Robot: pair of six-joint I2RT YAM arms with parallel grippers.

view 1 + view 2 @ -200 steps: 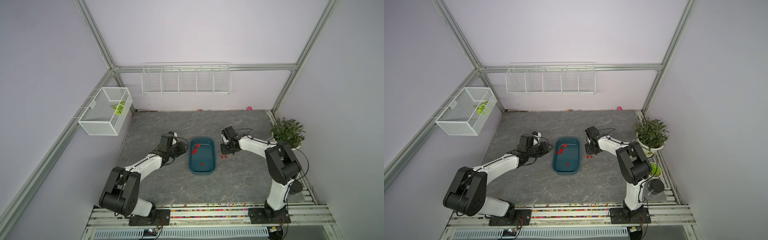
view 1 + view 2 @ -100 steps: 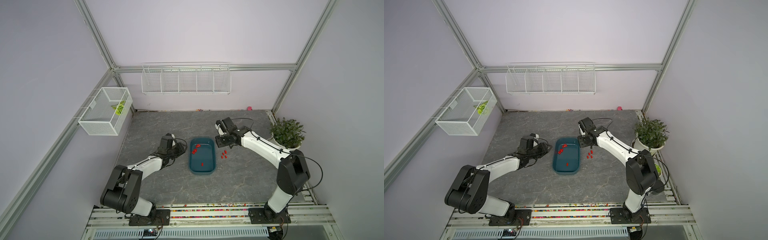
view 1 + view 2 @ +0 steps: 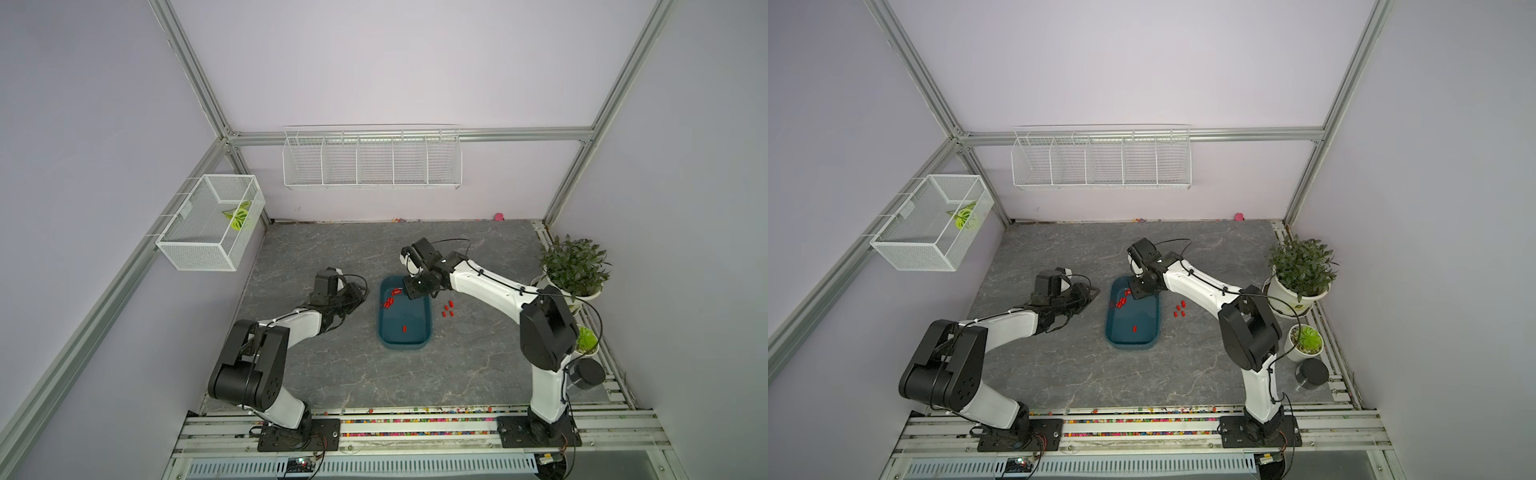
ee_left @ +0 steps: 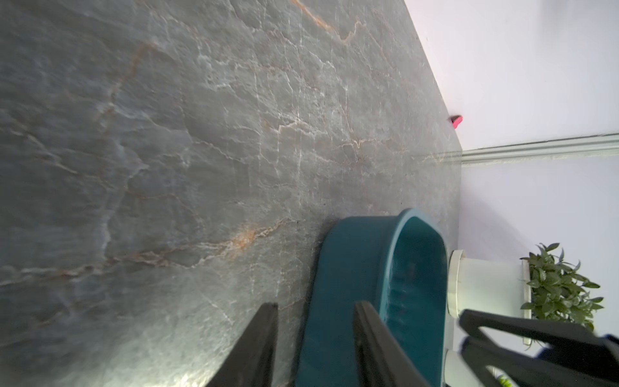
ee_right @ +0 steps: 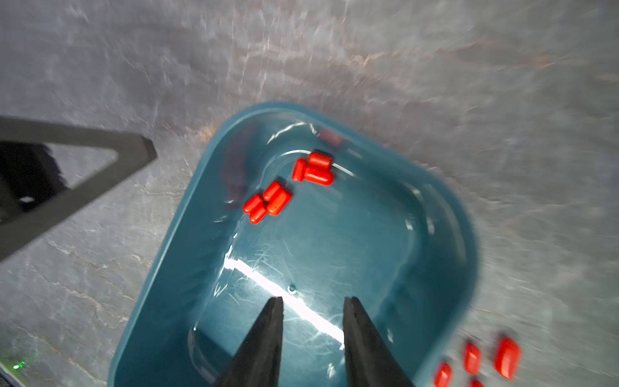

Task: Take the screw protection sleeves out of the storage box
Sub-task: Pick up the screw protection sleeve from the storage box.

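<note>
We see the right gripper (image 5: 314, 300) hanging over the far end of the storage box (image 5: 174, 268). Its two dark fingers (image 5: 264, 341) are parted and only the box's glossy floor shows in the gap, so its jaws stand open and hold nothing. Ahead of its fingertips, toward a far corner of the box, lie the screw protection sleeves (image 5: 271, 201). There is a clump of four touching one another and, just beyond it, a clump of three (image 5: 315, 167) at the foot of the end wall. The wrist picture is smeared, so we cannot tell whether a paler red mark higher on that wall is another sleeve or a reflection. In both top views a single sleeve (image 3: 404, 329) (image 3: 1134, 329) lies alone on the box floor, behind the right jaws and well apart from them, nearer the robot's bases.

Outside the box, on the grey veined tabletop (image 3: 332, 374), a handful of loose sleeves (image 3: 448, 309) sits near the box's right-hand wall, off to the right of the right jaws and apart from them.

The left gripper (image 4: 315, 303) lies low beside the box's left-hand wall. Its fingers are spread, the box's outer wall shows beyond the tips, and nothing sits between them, so these jaws are open and empty too. Its tips end just short of the rim, with a strip of tabletop between, and the two clumps lie past that wall, ahead of these jaws
</note>
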